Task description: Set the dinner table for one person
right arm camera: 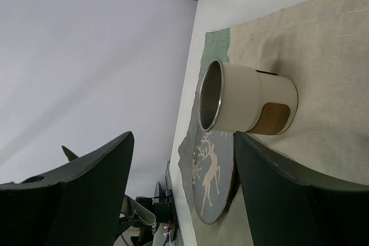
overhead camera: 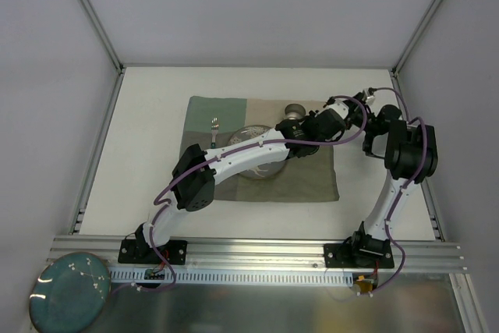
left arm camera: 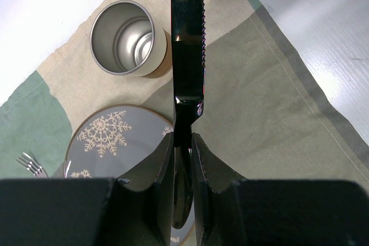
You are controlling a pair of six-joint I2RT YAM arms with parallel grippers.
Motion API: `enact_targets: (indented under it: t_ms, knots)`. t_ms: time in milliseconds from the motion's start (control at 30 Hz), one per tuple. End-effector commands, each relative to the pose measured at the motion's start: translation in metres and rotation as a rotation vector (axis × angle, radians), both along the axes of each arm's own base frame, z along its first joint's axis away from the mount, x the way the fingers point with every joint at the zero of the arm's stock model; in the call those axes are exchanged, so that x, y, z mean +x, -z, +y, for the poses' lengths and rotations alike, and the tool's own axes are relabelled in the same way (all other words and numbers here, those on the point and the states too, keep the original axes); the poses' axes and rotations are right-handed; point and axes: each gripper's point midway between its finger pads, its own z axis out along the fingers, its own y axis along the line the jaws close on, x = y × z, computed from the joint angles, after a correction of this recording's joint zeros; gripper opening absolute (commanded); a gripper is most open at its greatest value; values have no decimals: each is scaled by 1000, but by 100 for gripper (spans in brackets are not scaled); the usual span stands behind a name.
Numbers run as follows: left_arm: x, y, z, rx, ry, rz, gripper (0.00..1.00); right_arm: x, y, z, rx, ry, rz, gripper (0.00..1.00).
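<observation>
My left gripper [left arm camera: 183, 142] is shut on the handle of a black knife [left arm camera: 188, 56], whose serrated blade points away over the green-and-beige mat [left arm camera: 259, 113]. In the top view this gripper [overhead camera: 331, 120] reaches across the mat to its right side. A steel-lined cream cup [left arm camera: 124, 38] stands on the mat, and a grey snowflake plate [left arm camera: 115, 136] lies below it. The fork [left arm camera: 31, 164] lies left of the plate. My right gripper [right arm camera: 184, 142] is open and empty, facing the cup [right arm camera: 253, 105] and plate [right arm camera: 213, 177] from the right [overhead camera: 365, 108].
Aluminium frame bars [overhead camera: 97, 146] edge the table, and grey walls rise behind them. A teal plate [overhead camera: 69, 290] sits off the table at the near left, beside the arm bases. The left forearm [overhead camera: 249, 154] covers part of the plate on the mat.
</observation>
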Motion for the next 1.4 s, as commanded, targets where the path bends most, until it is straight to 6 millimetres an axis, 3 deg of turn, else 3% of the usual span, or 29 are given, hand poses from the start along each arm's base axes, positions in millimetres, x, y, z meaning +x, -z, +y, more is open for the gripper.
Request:
enact_targets:
  t_ms: [0, 267, 633, 1367]
  knots:
    - [2, -54, 4, -108, -19, -47, 0, 1, -58, 3, -52, 0, -273, 74]
    - [5, -55, 8, -101, -28, -54, 0, -11, -71, 4, -63, -23, -298, 73]
    - [7, -57, 14, -94, -32, -58, 0, -15, -87, -15, -95, 9, -339, 73]
    - [7, -49, 8, -91, -16, -43, 0, -17, -105, -5, -94, -15, -377, 73]
